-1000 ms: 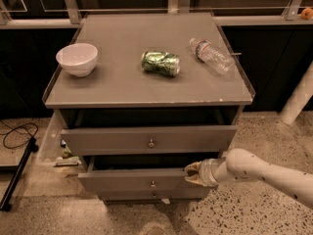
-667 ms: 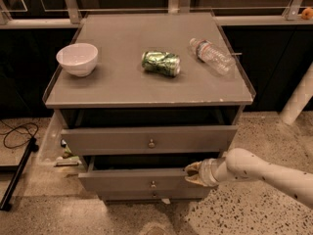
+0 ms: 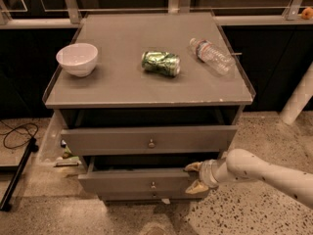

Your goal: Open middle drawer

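While pulled partly out, grey flat-fronted middle drawer with small round metal knob; gripper at its right end, jaws spread wide across front.

Gripper at right end of middle drawer

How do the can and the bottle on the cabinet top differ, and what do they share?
The can is green; the bottle is clear and longer. The can lies near the centre; the bottle lies near the right edge. Both lie on their sides. The claw is below, at the middle drawer.
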Robot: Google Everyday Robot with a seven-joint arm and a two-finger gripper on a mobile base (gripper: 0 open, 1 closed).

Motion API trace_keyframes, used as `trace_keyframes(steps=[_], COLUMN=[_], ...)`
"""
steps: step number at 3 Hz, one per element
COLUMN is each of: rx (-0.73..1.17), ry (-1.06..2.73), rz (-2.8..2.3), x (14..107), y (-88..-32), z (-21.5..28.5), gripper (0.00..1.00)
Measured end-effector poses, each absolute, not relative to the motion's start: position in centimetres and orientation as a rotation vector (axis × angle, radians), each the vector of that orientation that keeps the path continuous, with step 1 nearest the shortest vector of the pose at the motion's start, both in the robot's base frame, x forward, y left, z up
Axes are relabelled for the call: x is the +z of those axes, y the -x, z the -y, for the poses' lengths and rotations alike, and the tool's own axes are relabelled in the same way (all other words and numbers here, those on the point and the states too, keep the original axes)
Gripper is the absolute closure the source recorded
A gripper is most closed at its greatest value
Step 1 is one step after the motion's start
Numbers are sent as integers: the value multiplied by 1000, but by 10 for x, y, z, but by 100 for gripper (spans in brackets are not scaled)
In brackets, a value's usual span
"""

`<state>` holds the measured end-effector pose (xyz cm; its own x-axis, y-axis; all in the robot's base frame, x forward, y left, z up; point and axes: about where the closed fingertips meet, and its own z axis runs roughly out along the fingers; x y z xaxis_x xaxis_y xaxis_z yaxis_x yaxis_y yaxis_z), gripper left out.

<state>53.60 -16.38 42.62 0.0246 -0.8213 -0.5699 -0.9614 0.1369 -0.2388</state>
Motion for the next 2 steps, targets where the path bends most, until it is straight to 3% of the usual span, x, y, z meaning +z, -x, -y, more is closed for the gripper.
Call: trace_keyframes(steps=[1, 2], rx=[303, 304], ry=[1712, 1713], rz=[-1823, -1824], x=[426, 425], y=[-536, -536], z=[164, 163], gripper=[0, 0])
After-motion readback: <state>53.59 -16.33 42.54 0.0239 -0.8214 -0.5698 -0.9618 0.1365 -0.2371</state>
